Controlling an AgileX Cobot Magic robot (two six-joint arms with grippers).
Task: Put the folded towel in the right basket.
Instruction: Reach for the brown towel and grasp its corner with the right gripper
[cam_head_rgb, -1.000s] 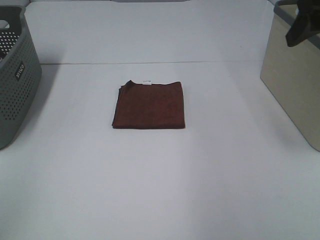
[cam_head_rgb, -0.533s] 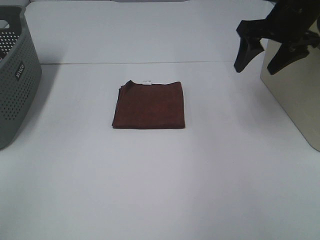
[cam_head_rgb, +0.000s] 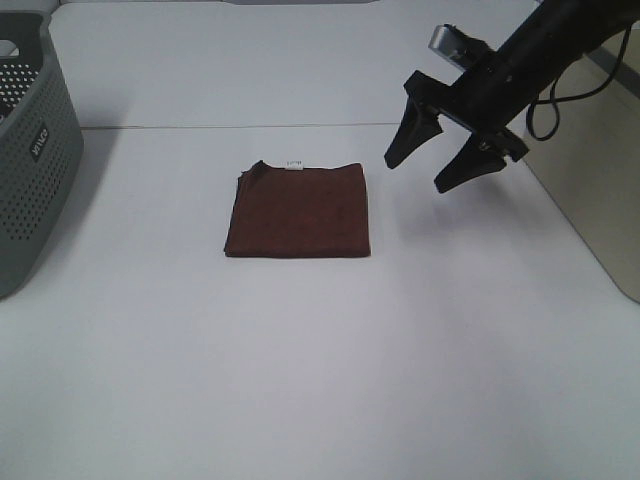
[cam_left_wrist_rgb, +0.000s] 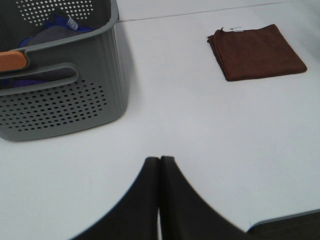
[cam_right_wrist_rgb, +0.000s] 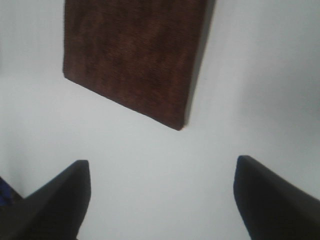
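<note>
Folded towel (cam_head_rgb: 298, 210) lies flat, middle of worktop (cam_head_rgb: 300, 380), not grabbed yet. Right tool (cam_head_rgb: 414, 177) spread wide, empty, up in air near towel. Left tool (cam_left_wrist_rgb: 160, 167) pressed together, empty. Left basket waits at side. Grab, carry, drop all left.

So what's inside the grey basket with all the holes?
Inside the grey basket, the left wrist view shows blue cloth with a small white tag, and something orange by the rim. The basket's wall hides whatever lies lower down.
</note>
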